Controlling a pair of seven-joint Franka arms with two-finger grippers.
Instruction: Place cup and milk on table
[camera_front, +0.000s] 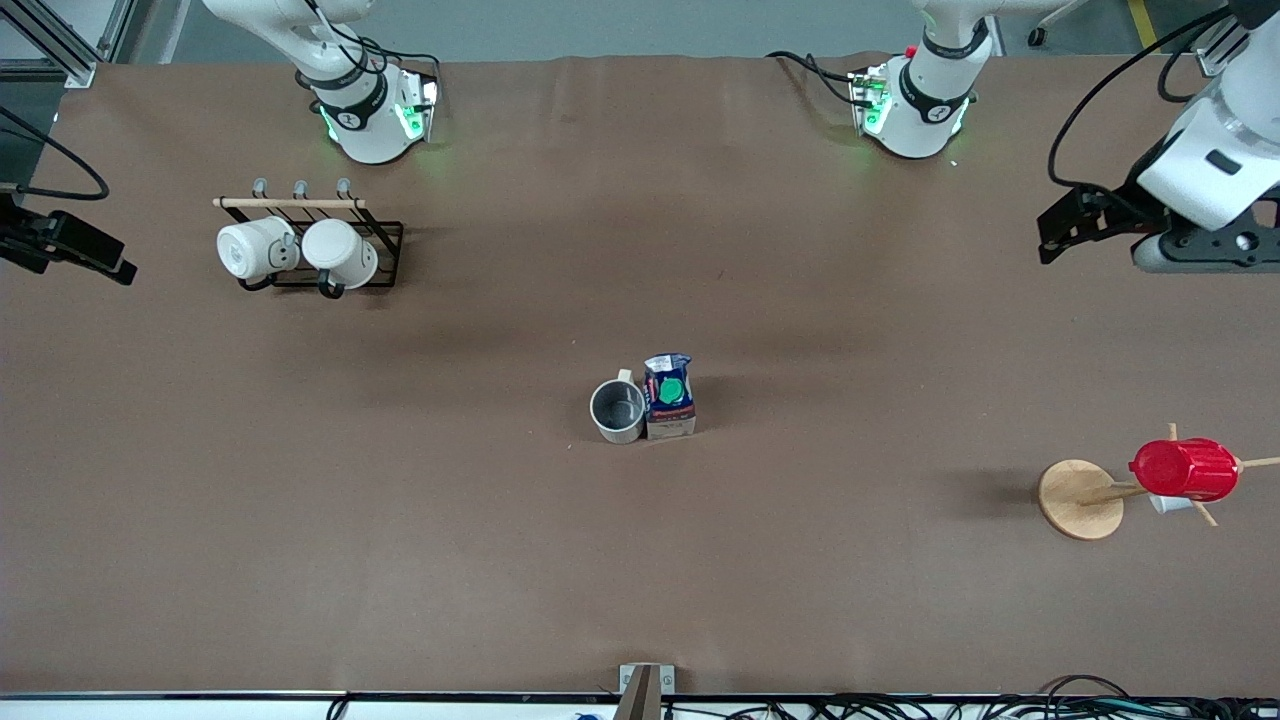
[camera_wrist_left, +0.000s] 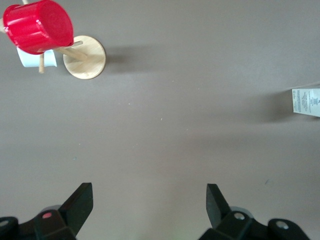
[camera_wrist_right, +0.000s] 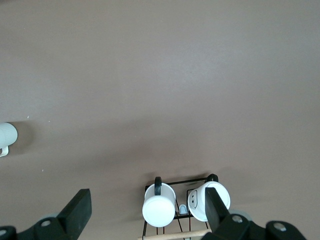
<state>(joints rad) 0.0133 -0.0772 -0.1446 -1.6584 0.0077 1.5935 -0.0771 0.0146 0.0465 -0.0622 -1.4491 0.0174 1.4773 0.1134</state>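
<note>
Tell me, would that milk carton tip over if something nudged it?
Probably fairly easily. The milk stands upright and looks taller than its base is wide, so a push near the top may topple it. The cup right beside it might prop it on that side. Its creased top suggests soft card that could dent under a squeeze. Both grippers, left and right, wait open, far off.

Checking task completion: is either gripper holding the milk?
No, the milk stands on the table beside the cup, both grippers empty.

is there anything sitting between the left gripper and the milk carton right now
Nothing visible does. The left gripper hangs open over bare table at the left arm's end, and only brown sheet lies between it and the milk carton. The cup stands beside the carton, toward the right arm's end.
</note>
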